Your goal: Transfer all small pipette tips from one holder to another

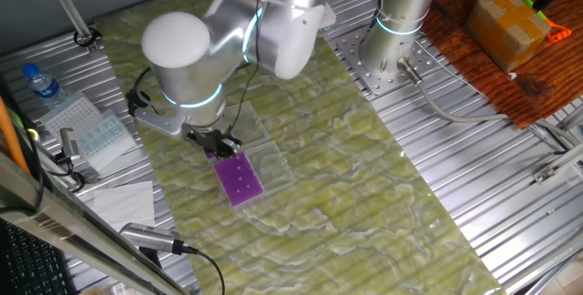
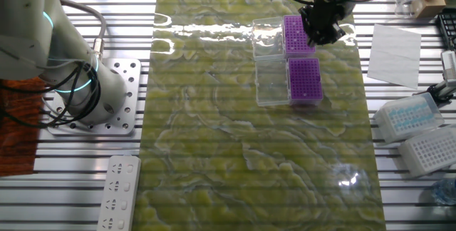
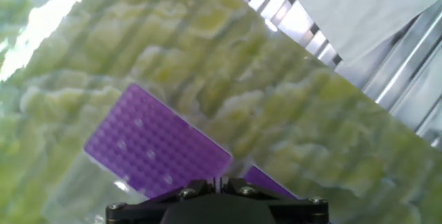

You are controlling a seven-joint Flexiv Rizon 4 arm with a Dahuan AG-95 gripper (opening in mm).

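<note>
green-yellow mat [image 2: 235, 138] covers a ribbed metal table [image 2: 399, 202]; end effector [image 2: 322, 30] over purple rack [image 2: 295, 33], opening unclear.

Bright, even lighting in both fixed views. The glossy yellow-green marbled mat [image 2: 235, 131] throws white glare, worst around 11 o'clock in the other fixed view, plus a small hotspot at 5 o'clock. Hand view is pretty soft, blown out at 10 o'clock, and the purple perforated rack top [image 3: 155, 151] looks blurry. Shadows are faint.
</note>
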